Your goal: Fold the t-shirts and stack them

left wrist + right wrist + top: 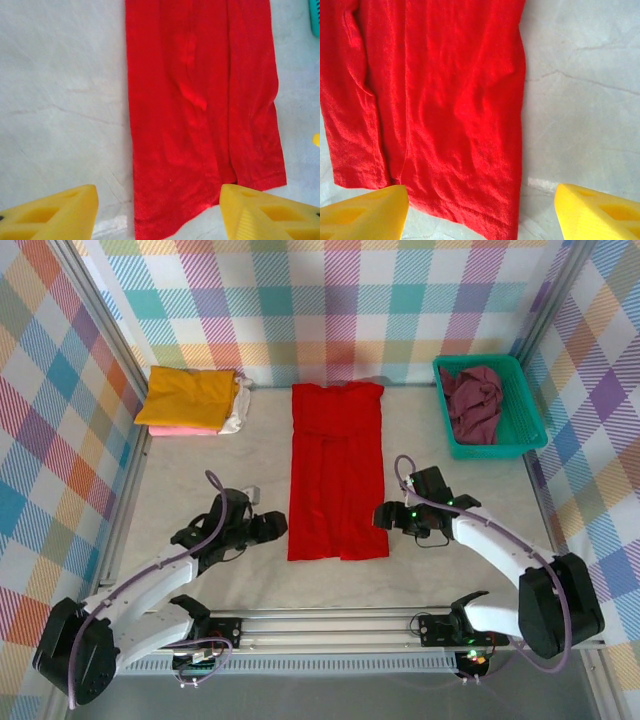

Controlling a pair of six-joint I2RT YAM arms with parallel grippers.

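Left gripper (276, 526) sits just off the left edge of the red t-shirt (337, 470), down near its hem, with its yellow fingers (50, 214) spread wide and nothing pinched between them. Right gripper (384, 517) mirrors it at the shirt's right edge; its fingers (597, 212) are also well apart and not holding anything. Whether either set of tips brushes the cloth, I can't tell.

The top view gives the whole shirt: a long narrow strip, sides folded in, lying flat on the pale table (200, 480), with both arms reaching toward its near end. The left wrist camera adds detail, showing a raised crease running down the red t-shirt (200, 115) and an uneven hem. The right wrist camera shows a folded-under flap along the left side of the red t-shirt (435, 110).

Far left of the red shirt is a stack with the mustard yellow t-shirt (190, 397) on top, the pink t-shirt (180, 430) under it and the white t-shirt (238, 408) peeking out. Far right, the teal basket (490, 452) holds the crumpled dark maroon t-shirt (472, 400). Nothing lies between the grippers and the red shirt.
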